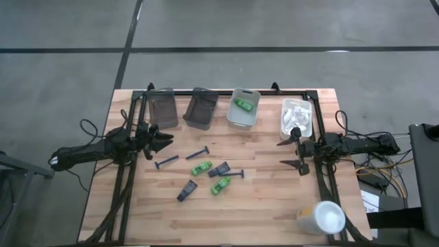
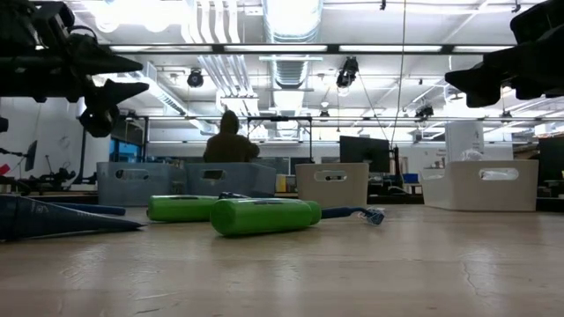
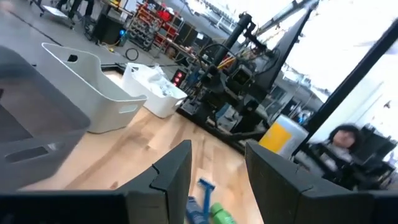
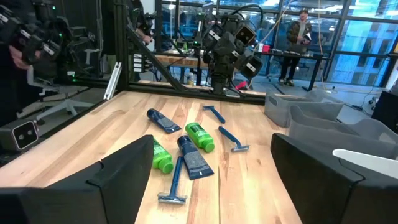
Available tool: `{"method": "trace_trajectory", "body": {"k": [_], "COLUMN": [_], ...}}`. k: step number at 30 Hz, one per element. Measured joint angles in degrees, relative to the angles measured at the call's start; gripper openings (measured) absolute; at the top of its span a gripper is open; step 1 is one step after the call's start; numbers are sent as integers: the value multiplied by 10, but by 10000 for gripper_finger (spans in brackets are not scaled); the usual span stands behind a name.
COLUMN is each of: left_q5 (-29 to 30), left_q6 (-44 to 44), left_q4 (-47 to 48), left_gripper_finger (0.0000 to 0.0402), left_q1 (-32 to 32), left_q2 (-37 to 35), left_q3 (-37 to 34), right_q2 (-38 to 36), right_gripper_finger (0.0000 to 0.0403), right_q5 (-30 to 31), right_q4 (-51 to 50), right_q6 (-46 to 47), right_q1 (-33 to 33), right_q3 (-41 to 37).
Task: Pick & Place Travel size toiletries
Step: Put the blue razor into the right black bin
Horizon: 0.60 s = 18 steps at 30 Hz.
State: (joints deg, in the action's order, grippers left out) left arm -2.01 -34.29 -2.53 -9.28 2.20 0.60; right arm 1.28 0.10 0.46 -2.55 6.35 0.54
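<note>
The toiletries lie loose mid-table: two green packs (image 1: 201, 168) (image 1: 219, 185), thin blue razors (image 1: 164, 163) (image 1: 197, 154) (image 1: 236, 173) and dark blue pieces (image 1: 186, 191) (image 1: 219, 169). Another green pack (image 1: 243, 104) lies in a light grey bin, and white crinkly packets (image 1: 296, 115) fill the white bin. My left gripper (image 1: 164, 140) hovers open left of the pile, above the table (image 2: 110, 88). My right gripper (image 1: 291, 154) hovers open to the right of the pile (image 2: 493, 79). In the right wrist view the pile (image 4: 199, 138) lies beyond the open fingers (image 4: 211, 155).
Four bins line the far edge: two dark grey (image 1: 163, 106) (image 1: 201, 108), one light grey (image 1: 255, 113), one white (image 1: 310, 127). A large white cup (image 1: 321, 218) lies near the right near corner. A person stands in the room beyond (image 2: 231, 136). Bare wood lies near the front edge.
</note>
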Motion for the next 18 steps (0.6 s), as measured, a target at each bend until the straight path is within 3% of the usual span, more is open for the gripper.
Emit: {"method": "trace_trajectory", "body": {"k": [7,18], "left_q5": [-1,18], "left_q6": [-84,-2], "left_q4": [0,16], "left_gripper_finger": [156,156], "left_q1": [0,0], "left_q2": [0,35], "left_q3": [0,0], "right_q2": [0,0], "right_gripper_finger": [302,274], "right_q5": [0,0], "right_q4": [0,0], "right_q6": [0,0], "right_q1": [0,0], "right_q3": [0,0]}}
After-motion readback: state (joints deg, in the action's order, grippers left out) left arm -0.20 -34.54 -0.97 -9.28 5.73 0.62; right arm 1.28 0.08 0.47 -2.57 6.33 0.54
